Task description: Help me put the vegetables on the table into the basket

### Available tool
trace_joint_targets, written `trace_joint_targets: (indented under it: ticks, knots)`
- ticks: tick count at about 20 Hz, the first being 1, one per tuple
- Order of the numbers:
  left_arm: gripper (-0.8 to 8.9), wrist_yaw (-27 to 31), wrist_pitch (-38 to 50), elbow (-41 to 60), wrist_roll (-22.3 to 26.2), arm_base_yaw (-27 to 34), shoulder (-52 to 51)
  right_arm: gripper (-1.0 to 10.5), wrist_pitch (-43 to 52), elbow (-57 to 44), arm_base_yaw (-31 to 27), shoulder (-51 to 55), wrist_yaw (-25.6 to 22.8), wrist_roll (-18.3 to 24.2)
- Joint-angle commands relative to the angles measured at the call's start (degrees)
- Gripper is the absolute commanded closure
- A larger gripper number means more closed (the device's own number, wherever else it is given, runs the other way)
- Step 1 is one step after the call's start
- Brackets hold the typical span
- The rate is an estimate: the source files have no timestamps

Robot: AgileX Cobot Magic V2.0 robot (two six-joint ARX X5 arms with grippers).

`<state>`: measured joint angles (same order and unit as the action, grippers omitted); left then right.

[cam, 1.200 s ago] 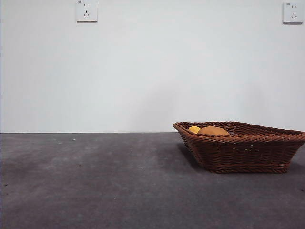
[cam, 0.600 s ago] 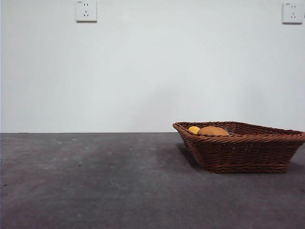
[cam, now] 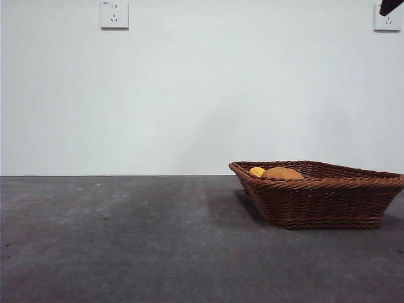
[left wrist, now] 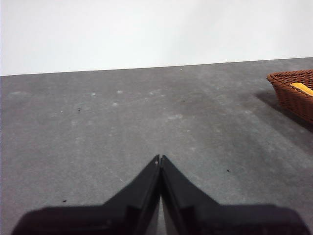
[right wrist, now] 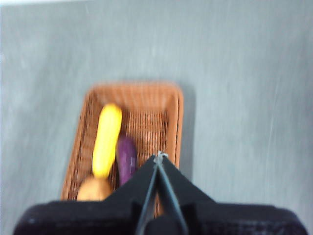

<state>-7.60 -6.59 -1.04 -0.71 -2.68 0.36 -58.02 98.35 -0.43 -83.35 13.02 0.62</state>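
Only one thing differs from the earlier front pictures: a small black tip now shows at the top right corner, in front of the wall socket [cam: 387, 17], where half a second ago nothing stood. Which arm it belongs to cannot be told from that view alone, but it is probably the right arm, because the right gripper [right wrist: 159, 155] hangs high above the basket [right wrist: 173, 105] and looks down into it.

All else is as before. The basket [cam: 328, 199] stands in the same place on the table [cam: 126, 240], with the corn [cam: 257, 171] and the potato [cam: 283, 173] showing over its rim. From above, the corn [right wrist: 107, 139], the eggplant [right wrist: 126, 157] and the potato [right wrist: 94, 190] all lie inside, so the task seems finished.

Both grippers have their jaws pressed together and carry nothing. The left gripper [left wrist: 160, 158] waits low over bare table, well apart from the basket.
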Motion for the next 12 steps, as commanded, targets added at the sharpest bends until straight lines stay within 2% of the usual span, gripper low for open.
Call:
trace_joint_targets:
  ticks: [1,12]
  knots:
    - [8.16,0.13,0.02,0.61,-0.57,0.13,-0.09,9.5,2.75,-0.26,0.07,-0.17,-0.04,-0.42]
    - [8.16,0.13,0.02,0.61,-0.57,0.13,1.25,9.5,7.58,-0.26,0.07,-0.17,-0.02,-0.42]
